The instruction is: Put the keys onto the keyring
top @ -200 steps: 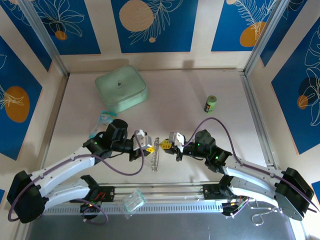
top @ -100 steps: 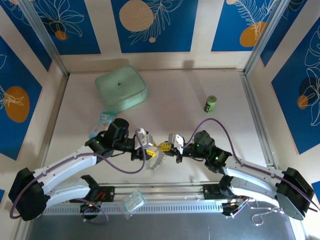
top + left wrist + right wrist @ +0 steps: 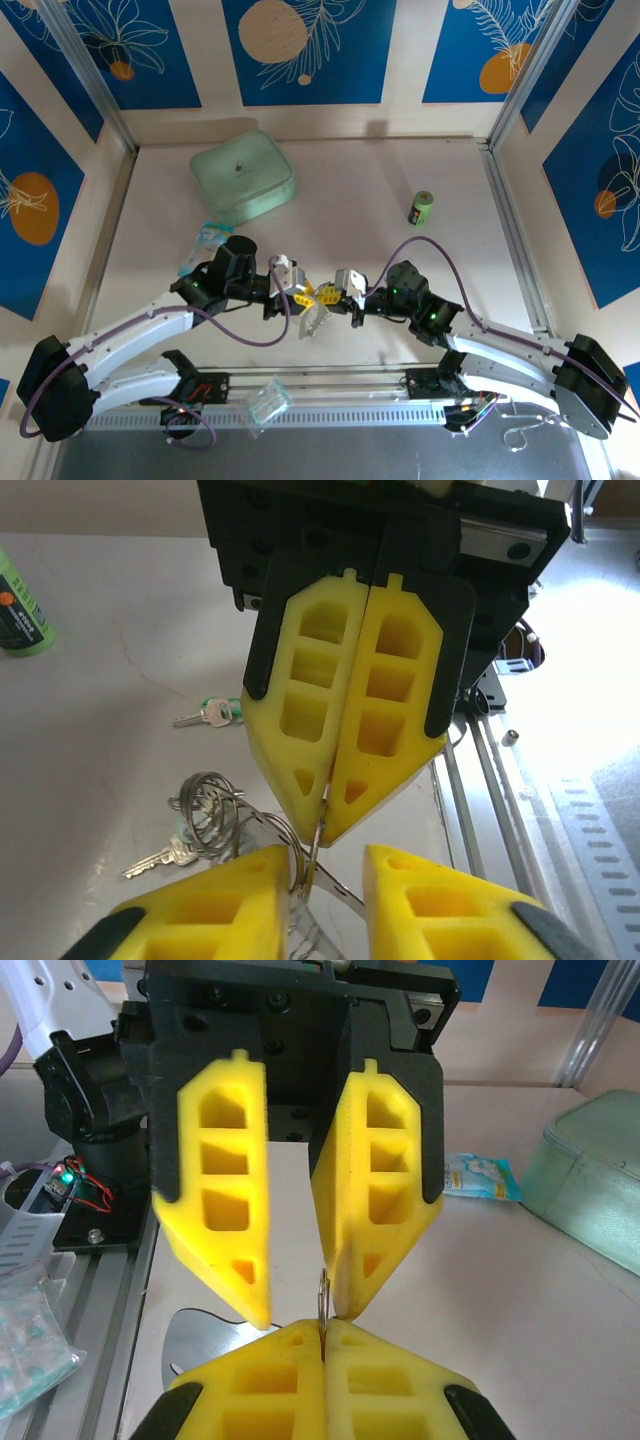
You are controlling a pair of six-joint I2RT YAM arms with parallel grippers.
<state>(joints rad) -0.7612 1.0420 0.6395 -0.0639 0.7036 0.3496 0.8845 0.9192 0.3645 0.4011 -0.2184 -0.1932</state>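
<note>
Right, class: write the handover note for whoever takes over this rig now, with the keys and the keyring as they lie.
Left gripper: open, with the ring's wire in the gap between its jaws, not gripped.
Right gripper: shut on the keyring, pinching its thin wire at the fingertips.
Green-headed key: loose on the table, apart from the ring.
Silver key: lying against the ring's coil; I cannot tell if it is threaded on.
Done: ring gripped.
Left: thread on the green-headed key and check the silver one.

White-shelled arms (image 3: 130, 335), black at the joints, purple cables (image 3: 432, 239) looping off, chunky yellow cut-out fingers (image 3: 280, 770) on black mounts.
</note>
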